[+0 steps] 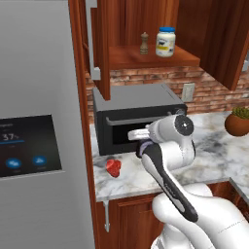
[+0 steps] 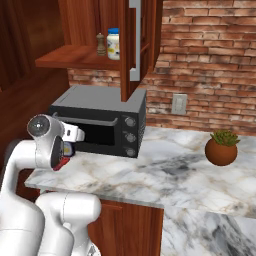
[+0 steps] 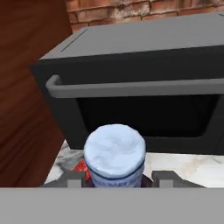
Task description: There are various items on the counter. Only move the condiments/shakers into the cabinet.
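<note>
In the hand view, the dark bottle's white cap (image 3: 114,151) sits between my two finger tips (image 3: 72,180), and my gripper (image 3: 119,180) is shut on the bottle just in front of the black microwave's door (image 3: 144,113). From the right base view, the bottle (image 2: 69,148) is held low over the counter's left end (image 2: 100,182). The brown pepper mill (image 1: 144,43) and the white blue-lidded jar (image 1: 165,42) stand side by side on the open cabinet's shelf (image 1: 126,58). The small red lumpy object (image 1: 113,167) lies on the counter under my hand.
The microwave (image 1: 136,114) stands directly under the cabinet shelf. The grey fridge (image 1: 34,121) walls off the left side. An open cabinet door (image 2: 131,45) hangs above the microwave. A potted plant (image 2: 221,148) sits at the counter's right.
</note>
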